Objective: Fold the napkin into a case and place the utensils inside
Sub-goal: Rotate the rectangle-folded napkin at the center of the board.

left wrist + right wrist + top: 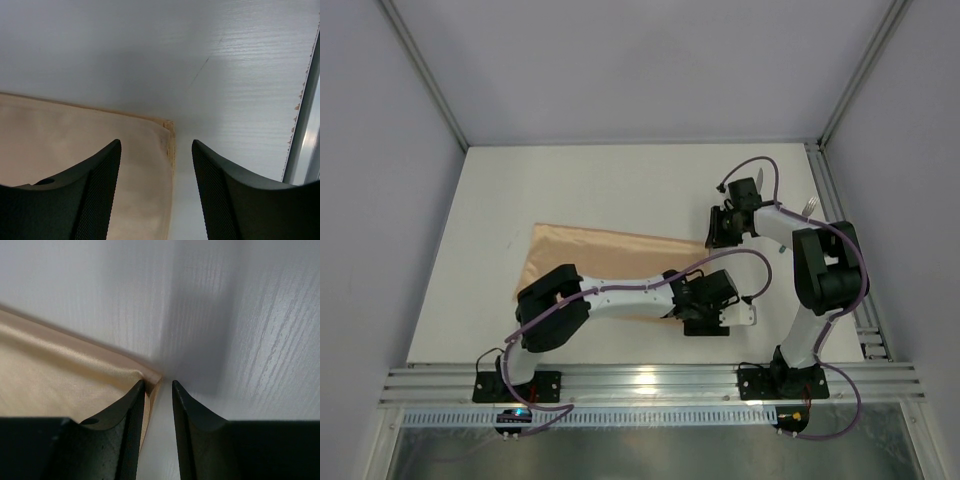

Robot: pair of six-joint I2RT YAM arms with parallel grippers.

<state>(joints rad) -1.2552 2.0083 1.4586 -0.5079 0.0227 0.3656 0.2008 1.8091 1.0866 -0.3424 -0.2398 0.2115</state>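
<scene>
The peach-orange napkin lies flat on the white table, left of centre. My left gripper hangs over its near right corner. In the left wrist view that gripper is open wide, and the napkin corner and side edge lie between the fingers. My right gripper is at the far right corner. Its jaws stand a narrow gap apart, with the napkin corner by the left finger and unpinched. A fork's silver end shows behind the right arm. The knife shows just behind my right gripper.
An aluminium rail runs along the table's right edge and another, along the front edge, shows in the left wrist view. A slotted front rail carries both arm bases. Grey enclosure walls stand on three sides.
</scene>
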